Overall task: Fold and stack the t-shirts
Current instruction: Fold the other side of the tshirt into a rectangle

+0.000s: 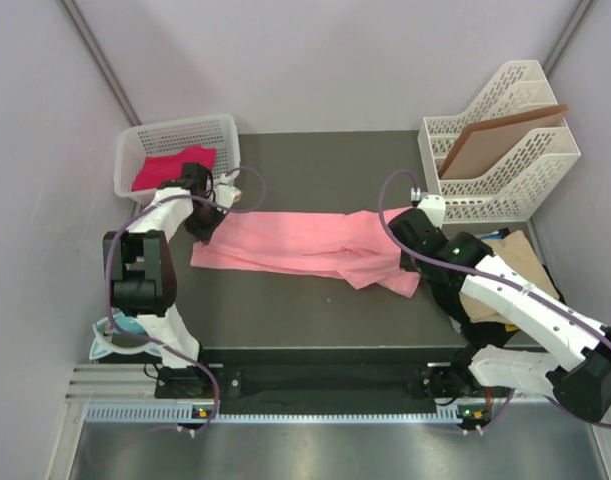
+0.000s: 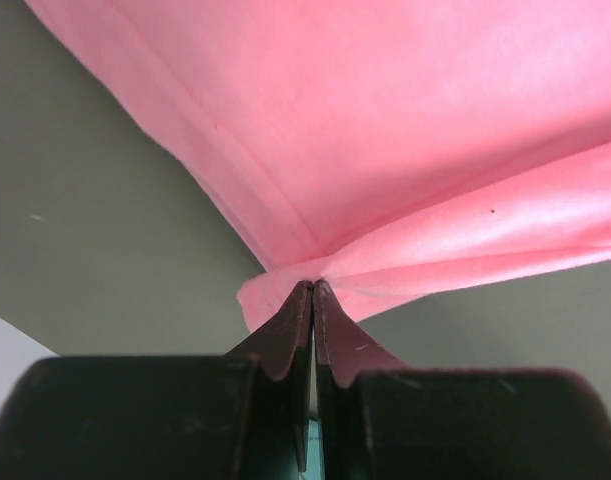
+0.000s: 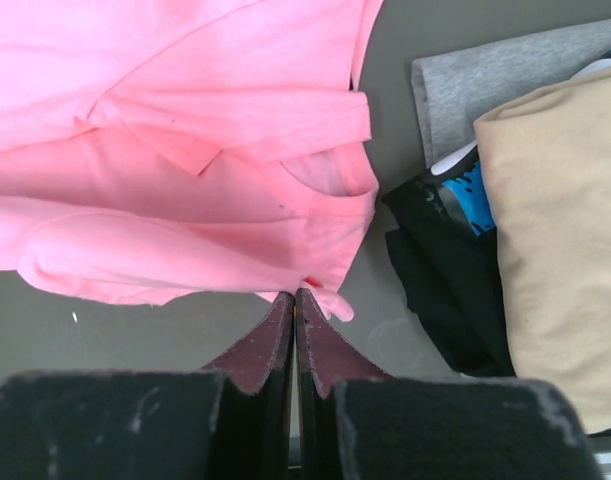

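A salmon pink t-shirt (image 1: 295, 240) lies stretched in a long band across the dark table, bunched at its right end. My left gripper (image 1: 207, 228) is at its left end; in the left wrist view the gripper (image 2: 313, 288) is shut on a pinched corner of the pink t-shirt (image 2: 385, 130). My right gripper (image 1: 405, 250) is at the right end; in the right wrist view it (image 3: 295, 296) is shut on the bottom edge of the folded pink t-shirt (image 3: 185, 180). A magenta-pink t-shirt (image 1: 170, 167) lies in the white basket (image 1: 145, 135).
To the right of the pink shirt is a pile of a tan shirt (image 3: 555, 230), a black one (image 3: 435, 290), a blue one (image 3: 472, 190) and grey cloth (image 3: 485, 85). A white file rack (image 1: 505, 190) holding a brown board (image 1: 500, 140) stands at the back right.
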